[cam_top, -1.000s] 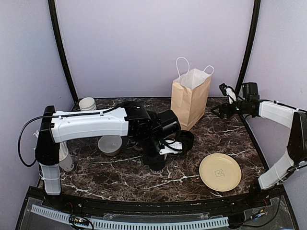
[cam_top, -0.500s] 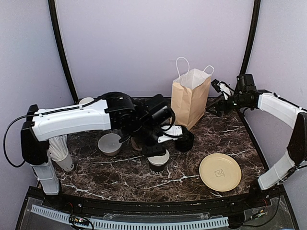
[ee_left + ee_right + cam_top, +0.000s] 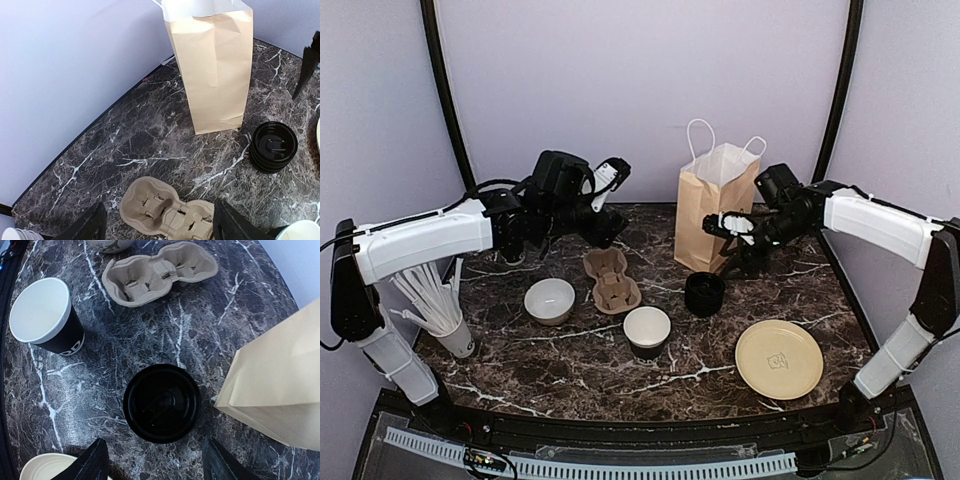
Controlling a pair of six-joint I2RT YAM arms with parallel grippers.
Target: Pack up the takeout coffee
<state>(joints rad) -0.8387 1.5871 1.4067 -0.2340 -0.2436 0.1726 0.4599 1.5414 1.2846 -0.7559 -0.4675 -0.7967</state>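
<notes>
One black takeout coffee cup (image 3: 647, 331) with white lettering stands lidless and upright at the table's front centre, also in the right wrist view (image 3: 47, 317). A low stack of black lids (image 3: 705, 293) sits to its right, in front of the brown paper bag (image 3: 717, 205). My right gripper (image 3: 730, 240) hovers open just above the lid stack (image 3: 161, 402), touching nothing. My left gripper (image 3: 608, 200) is raised at the back left, open and empty, looking down on the cardboard cup carrier (image 3: 165, 212).
The cup carrier (image 3: 612, 280) lies between a grey bowl (image 3: 549, 300) and the lids. A beige plate (image 3: 779, 358) is at the front right. A white cup of leaning straws (image 3: 440, 310) stands at the far left.
My left gripper opened, left the cup standing at the front centre and drew up and back to the left. My right arm swung left, in front of the bag, over the lids.
</notes>
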